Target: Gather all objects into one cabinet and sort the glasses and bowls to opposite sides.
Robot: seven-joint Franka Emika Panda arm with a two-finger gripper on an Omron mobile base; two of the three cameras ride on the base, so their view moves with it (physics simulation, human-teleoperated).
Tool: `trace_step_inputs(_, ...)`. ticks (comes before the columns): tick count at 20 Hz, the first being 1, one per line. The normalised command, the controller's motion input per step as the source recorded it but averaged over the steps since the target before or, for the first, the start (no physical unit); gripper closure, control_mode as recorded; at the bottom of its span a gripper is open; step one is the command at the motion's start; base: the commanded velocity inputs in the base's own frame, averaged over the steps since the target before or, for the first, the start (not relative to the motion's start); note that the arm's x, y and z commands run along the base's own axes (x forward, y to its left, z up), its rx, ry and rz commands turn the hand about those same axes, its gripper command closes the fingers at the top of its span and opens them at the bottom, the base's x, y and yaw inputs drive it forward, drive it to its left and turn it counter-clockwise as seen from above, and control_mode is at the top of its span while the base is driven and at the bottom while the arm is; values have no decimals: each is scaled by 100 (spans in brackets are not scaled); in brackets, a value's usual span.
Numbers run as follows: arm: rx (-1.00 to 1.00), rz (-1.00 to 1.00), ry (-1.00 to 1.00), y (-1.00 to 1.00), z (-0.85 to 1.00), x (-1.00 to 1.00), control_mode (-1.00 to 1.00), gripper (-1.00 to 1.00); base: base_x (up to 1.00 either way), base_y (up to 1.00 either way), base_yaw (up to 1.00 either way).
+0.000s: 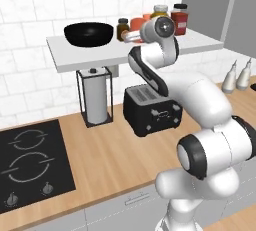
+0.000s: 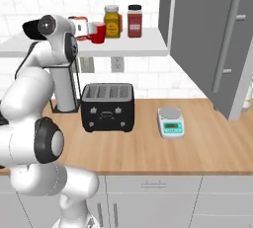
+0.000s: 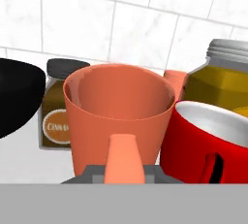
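Note:
My gripper [image 3: 123,175] is shut on the handle-like tab of a salmon-orange cup [image 3: 118,106], held upright over the white cabinet shelf [image 1: 100,55]. To its right stands the red cup [image 3: 208,140], nearly touching it, and behind that the yellow jar [image 3: 223,77]. A second salmon-orange cup [image 3: 175,80] peeks out behind. The small dark jar [image 3: 58,106] and the wide black bowl [image 3: 17,97] lie to the left. From the left base the bowl [image 1: 88,34] sits at the shelf's left end and the red jar [image 1: 179,19] at its right. The gripper [image 2: 81,27] reaches in beside the red cup [image 2: 98,32].
Dark grey cabinet doors [image 2: 207,39] stand open at the right. Under the shelf are a black toaster [image 1: 150,110], a paper towel holder [image 1: 95,97], a cooktop [image 1: 30,162], a small scale [image 2: 170,122] and two white spouted bottles [image 1: 237,75].

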Motion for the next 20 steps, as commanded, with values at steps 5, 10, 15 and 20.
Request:
trace_step_inputs(5,0,-3,6,0,-8,33,-100,100,0,0,0)
trace_step_inputs(10,0,-4,9,0,-7,25,-100,100,0,0,0)
trace_step_inputs(15,0,-3,5,1,-8,6,-100,100,0,0,0)
trace_step_inputs(20,0,-5,1,19,-15,0,-100,-100,0,0,0)
